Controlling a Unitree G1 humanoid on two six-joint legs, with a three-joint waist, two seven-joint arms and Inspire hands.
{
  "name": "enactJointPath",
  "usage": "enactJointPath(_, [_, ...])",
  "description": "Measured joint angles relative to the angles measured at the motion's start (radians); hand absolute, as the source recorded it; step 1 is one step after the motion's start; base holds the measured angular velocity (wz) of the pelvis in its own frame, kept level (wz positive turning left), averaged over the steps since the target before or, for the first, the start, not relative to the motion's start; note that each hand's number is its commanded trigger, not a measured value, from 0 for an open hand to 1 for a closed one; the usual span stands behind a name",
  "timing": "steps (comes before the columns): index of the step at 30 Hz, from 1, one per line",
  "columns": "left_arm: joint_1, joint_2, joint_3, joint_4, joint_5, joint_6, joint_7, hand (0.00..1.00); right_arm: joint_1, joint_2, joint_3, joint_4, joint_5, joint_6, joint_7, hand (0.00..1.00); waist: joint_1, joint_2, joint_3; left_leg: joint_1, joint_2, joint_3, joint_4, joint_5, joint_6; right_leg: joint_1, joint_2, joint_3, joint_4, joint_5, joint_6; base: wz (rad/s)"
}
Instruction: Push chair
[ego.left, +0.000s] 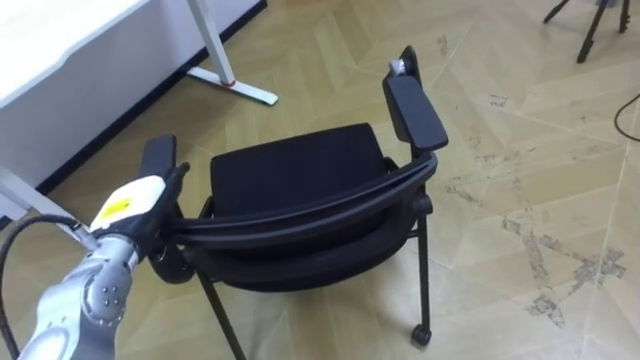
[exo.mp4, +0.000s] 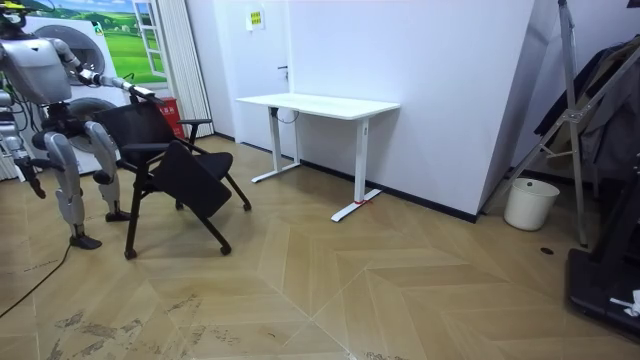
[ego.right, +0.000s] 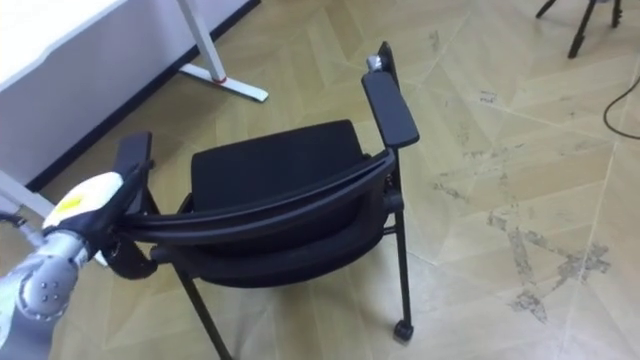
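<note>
Left robot hand (ego.left: 128, 205) (yellow label (ego.left: 117, 208), unreadable) at black chair (ego.left: 300, 170) back's end, seemingly touching, grip cannot be told

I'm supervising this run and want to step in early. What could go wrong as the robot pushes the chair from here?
1. The left robot hand meets the chair at the left end of its backrest, while the right robot hand hangs low: an off-centre push may swing the chair round.
2. The white desk stands ahead on the left; its foot could catch a chair leg.
</note>
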Motion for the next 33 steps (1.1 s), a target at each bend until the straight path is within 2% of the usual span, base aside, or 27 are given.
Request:
enactJointPath(4, [-0.017, 0.000, -0.005, -0.084, 0.020, 0.021, -0.067, 0.00, -0.003, 0.000, -0.004, 0.010, 0.006, 0.000, -0.018, 0.00, -0.001, 0.002, -0.0012, -0.006, 0.000, 0.000, 0.000, 0.000, 0.000, -0.008, 0.000, 0.003, 0.001, 0.000, 0.000, -0.02])
enactJointPath(6, [-0.021, 0.010, -0.009, -0.128, 0.018, 0.040, -0.099, 0.00, -0.004, -0.001, -0.008, 0.011, 0.006, 0.000, -0.029, 0.00, -0.011, 0.005, -0.0027, -0.006, 0.000, -0.001, 0.000, 0.000, 0.000, -0.006, -0.001, 0.001, 0.002, 0.000, 0.000, 0.00])
enactJointPath(12, [-0.019, 0.016, -0.012, -0.185, 0.006, 0.072, -0.167, 0.00, -0.008, 0.001, -0.009, 0.007, 0.006, 0.000, -0.053, 0.00, -0.028, 0.007, -0.0013, 0.004, 0.000, -0.001, 0.001, 0.000, 0.000, 0.003, -0.001, -0.001, 0.002, 0.000, 0.000, 0.01])
enactJointPath(20, [-0.020, 0.017, -0.032, -0.228, -0.001, 0.085, -0.244, 0.00, -0.007, 0.008, -0.002, -0.011, 0.049, -0.001, -0.080, 0.00, -0.036, 0.010, 0.0006, 0.003, -0.001, -0.001, 0.003, 0.000, 0.000, 0.003, -0.001, 0.008, 0.003, 0.000, 0.000, 0.00])
enactJointPath(25, [-0.026, 0.018, -0.032, -0.229, -0.001, 0.085, -0.281, 0.00, -0.009, 0.008, 0.011, -0.017, 0.056, -0.005, -0.083, 0.00, -0.051, 0.012, 0.0018, 0.001, -0.001, -0.002, 0.006, 0.000, 0.000, 0.004, -0.001, 0.009, 0.003, 0.000, 0.000, 0.00])
enactJointPath(27, [-0.033, 0.028, -0.057, -0.228, -0.001, 0.085, -0.295, 0.00, -0.009, 0.007, 0.030, -0.017, 0.067, -0.005, -0.079, 0.00, -0.060, 0.009, 0.0050, -0.001, -0.001, -0.001, 0.006, 0.000, 0.000, 0.000, -0.002, 0.011, 0.003, 0.000, 0.000, 0.00])
enactJointPath(29, [-0.036, 0.029, -0.070, -0.228, -0.001, 0.086, -0.317, 0.00, -0.010, 0.008, 0.030, -0.019, 0.067, 0.000, -0.068, 0.00, -0.060, 0.009, 0.0049, -0.001, -0.002, 0.001, 0.006, 0.000, 0.000, -0.002, -0.002, 0.017, 0.003, 0.000, 0.000, -0.06])
enactJointPath(33, [-0.036, 0.030, -0.076, -0.228, -0.044, 0.096, -0.351, 0.00, -0.018, 0.007, 0.030, -0.016, 0.063, 0.000, -0.046, 0.00, -0.082, 0.010, 0.0057, -0.002, -0.002, 0.000, 0.005, 0.000, 0.000, -0.002, -0.003, 0.011, 0.002, 0.000, 0.000, 0.01])
